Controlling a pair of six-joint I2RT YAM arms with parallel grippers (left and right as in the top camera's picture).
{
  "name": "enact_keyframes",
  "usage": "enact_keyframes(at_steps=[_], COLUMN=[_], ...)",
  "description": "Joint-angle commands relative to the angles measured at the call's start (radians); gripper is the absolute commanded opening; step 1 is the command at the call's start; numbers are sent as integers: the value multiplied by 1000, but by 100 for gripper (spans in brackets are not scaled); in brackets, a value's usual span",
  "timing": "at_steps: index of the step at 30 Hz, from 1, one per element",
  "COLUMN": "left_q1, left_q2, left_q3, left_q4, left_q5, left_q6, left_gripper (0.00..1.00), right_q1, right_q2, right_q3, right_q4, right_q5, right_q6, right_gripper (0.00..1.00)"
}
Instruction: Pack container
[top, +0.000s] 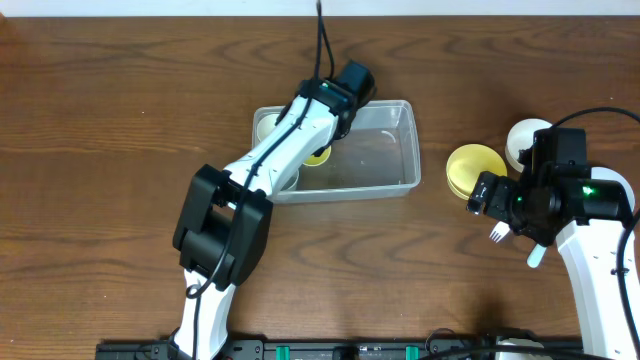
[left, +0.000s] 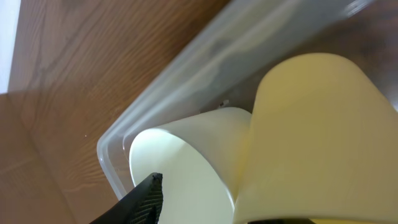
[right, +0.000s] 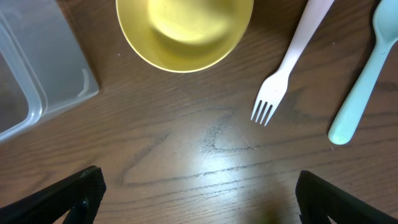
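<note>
The clear plastic container (top: 390, 165) sits at the table's middle, and its wall shows in the left wrist view (left: 186, 81). My left gripper (top: 328, 135) reaches down into it. A pale yellow cup (left: 317, 137) fills the left wrist view close up and also shows in the overhead view (top: 318, 156). A white cup (left: 186, 162) lies beside it in the container's left end (top: 268, 127). One left finger (left: 148, 198) shows with a gap to the yellow cup; the other finger is hidden. My right gripper (right: 199, 193) is open and empty over bare table.
A yellow bowl (top: 475, 168) (right: 185, 31) and a white bowl (top: 523, 140) stand right of the container. A white fork (right: 283, 78) (top: 497, 235) and a pale-blue spoon (right: 360, 93) (top: 537, 257) lie by my right gripper.
</note>
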Motion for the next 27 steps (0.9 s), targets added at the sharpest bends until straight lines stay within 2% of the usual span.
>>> enact_keyframes(at_steps=[1,20,22,23,27], left_q1=[27,32,32,32,32], left_q2=[-6,-70,-97,-114,-172], left_q3=[17,17,17,17,17], left_q4=[10,65,76,82,85], left_q5=[-19,-19,-18,-16,-16], left_q6=[-59,-116,-116,-116,-116], left_gripper=[44,45,46,49,51], right_q1=[-8,-8,-8,-8,-8], right_q2=[-10,-10,-10,-10,-10], right_q3=[17,17,17,17,17], right_q4=[0,0,1,1,0], right_q5=[-4,-3,-3,-3,-4], right_q6=[-13,-13,-13,-13,-13], right_gripper=[99,99,99,99,99])
